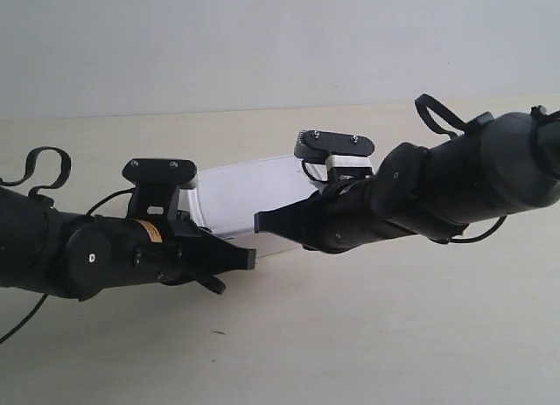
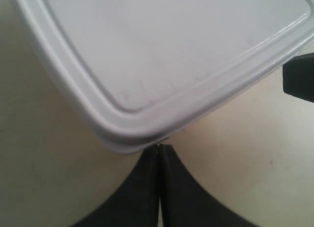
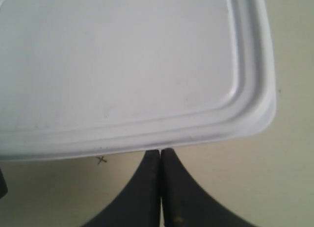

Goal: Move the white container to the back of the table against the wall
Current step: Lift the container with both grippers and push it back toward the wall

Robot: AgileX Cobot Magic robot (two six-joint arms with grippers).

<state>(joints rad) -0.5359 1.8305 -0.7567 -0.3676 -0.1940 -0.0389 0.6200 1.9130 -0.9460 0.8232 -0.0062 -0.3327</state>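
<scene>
The white container (image 1: 249,195) lies on the table (image 1: 367,335), a little short of the wall (image 1: 262,38), between the two black arms. Its rimmed lid (image 2: 162,45) fills most of the left wrist view. My left gripper (image 2: 160,147) is shut, with its tips against a rounded corner of the container. The lid (image 3: 127,60) also fills the right wrist view, where my right gripper (image 3: 161,151) is shut with its tips touching the container's long edge. Neither gripper holds anything. In the exterior view the arms partly hide the container's near side.
A tiny dark x mark (image 3: 101,160) sits on the tabletop beside the right gripper. The other gripper's black tip (image 2: 299,82) shows at the edge of the left wrist view. Bare tabletop stretches in front of the arms, with a small dark mark (image 1: 217,332).
</scene>
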